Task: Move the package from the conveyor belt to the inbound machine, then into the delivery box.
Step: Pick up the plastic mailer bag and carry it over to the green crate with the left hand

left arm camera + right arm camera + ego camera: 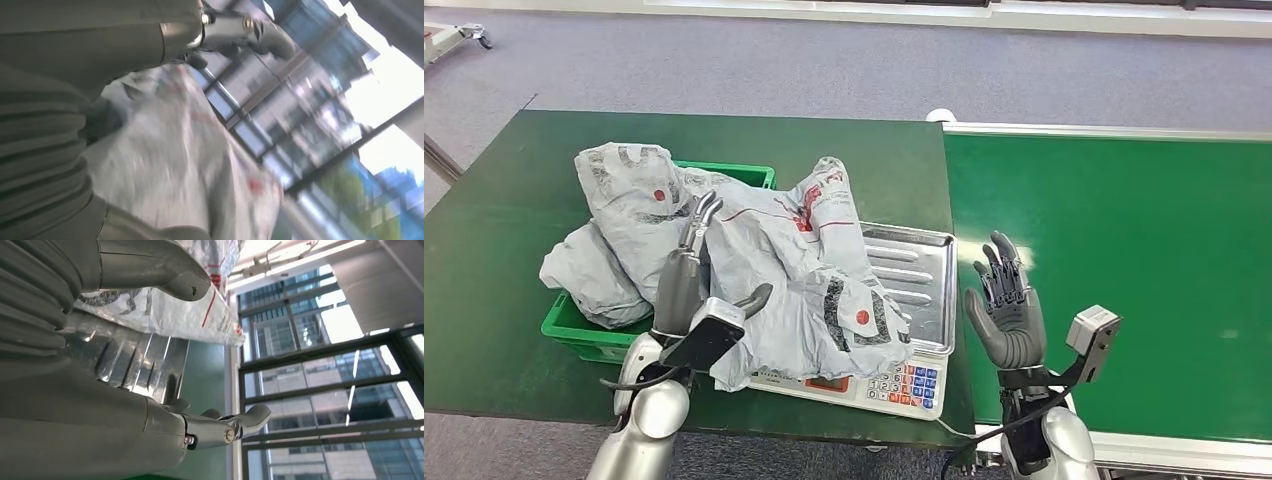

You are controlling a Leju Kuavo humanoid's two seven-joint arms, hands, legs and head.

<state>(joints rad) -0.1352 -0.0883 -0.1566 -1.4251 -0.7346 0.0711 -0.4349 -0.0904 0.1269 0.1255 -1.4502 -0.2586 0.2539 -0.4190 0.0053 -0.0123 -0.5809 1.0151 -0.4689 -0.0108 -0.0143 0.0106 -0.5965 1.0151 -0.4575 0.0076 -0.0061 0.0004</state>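
The table [504,250] holds one scale [904,300] with the package [824,290] lying on its tray, long axis running near to far. One green box [574,335] lies to its left, already holding two bags [624,200]. The left hand [686,275] is nearer, fingers spread against the package's left side; whether it grips, I cannot tell. The right hand [1007,305] hovers just right of the scale, fingers apart, empty.

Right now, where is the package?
In the head view, the package lies draped over the scale's steel tray, left of the conveyor belt, its left end overlapping the green bin.
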